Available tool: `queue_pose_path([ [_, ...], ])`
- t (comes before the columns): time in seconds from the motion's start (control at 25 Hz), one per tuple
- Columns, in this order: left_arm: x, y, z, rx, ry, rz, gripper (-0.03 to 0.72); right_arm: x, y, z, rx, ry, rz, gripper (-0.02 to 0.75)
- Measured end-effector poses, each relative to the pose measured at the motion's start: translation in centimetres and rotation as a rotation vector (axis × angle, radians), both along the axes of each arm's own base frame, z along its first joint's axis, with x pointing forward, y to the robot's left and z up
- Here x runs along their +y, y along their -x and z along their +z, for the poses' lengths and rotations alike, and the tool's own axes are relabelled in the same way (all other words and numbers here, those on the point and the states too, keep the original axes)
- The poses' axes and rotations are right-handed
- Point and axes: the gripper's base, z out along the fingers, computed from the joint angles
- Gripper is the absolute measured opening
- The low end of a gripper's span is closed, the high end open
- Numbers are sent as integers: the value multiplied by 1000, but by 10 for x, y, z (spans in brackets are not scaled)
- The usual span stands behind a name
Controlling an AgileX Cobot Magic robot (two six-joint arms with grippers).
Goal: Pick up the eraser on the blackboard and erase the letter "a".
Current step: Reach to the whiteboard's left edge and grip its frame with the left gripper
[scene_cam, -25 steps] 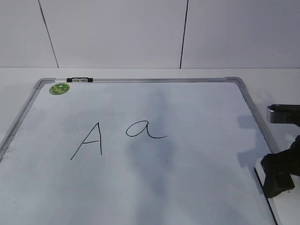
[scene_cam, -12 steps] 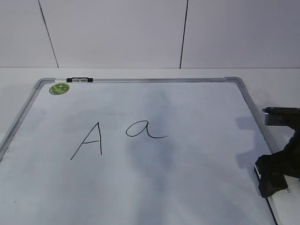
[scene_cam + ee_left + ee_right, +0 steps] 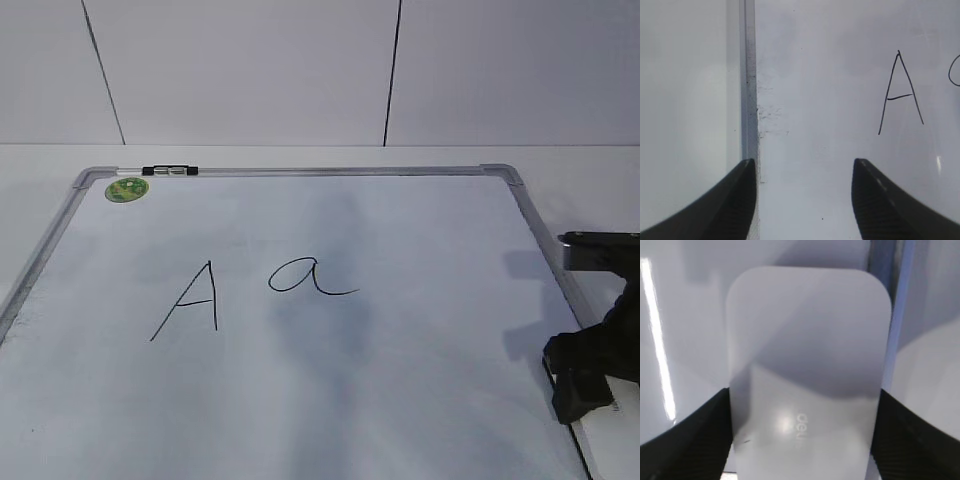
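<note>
The white eraser (image 3: 807, 340) with grey lettering lies on the blackboard's right edge, and part of it shows in the exterior view (image 3: 600, 438). My right gripper (image 3: 805, 412) has a black finger on each long side of it, just starting to close low at the board; the exterior view shows it at the right (image 3: 588, 385). The cursive letter "a" (image 3: 310, 277) is near the middle of the blackboard (image 3: 330, 172). My left gripper (image 3: 804, 172) is open and empty over the board's left frame (image 3: 748, 75); it is out of the exterior view.
A capital "A" (image 3: 190, 300) stands left of the "a" and also shows in the left wrist view (image 3: 900, 95). A green sticker (image 3: 127, 188) and a black clip (image 3: 170, 171) are at the far left corner. A white panelled wall stands behind.
My right gripper has shifted slightly left and down at the board's right edge, then stayed almost still. The letters are unchanged.
</note>
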Motion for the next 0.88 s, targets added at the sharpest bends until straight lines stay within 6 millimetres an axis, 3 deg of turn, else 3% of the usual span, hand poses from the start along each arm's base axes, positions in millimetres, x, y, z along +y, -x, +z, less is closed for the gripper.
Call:
queue_pose_path([
  [0.88,0,0,0,0,0,0,455,0,3,0,30,3,-2,591],
])
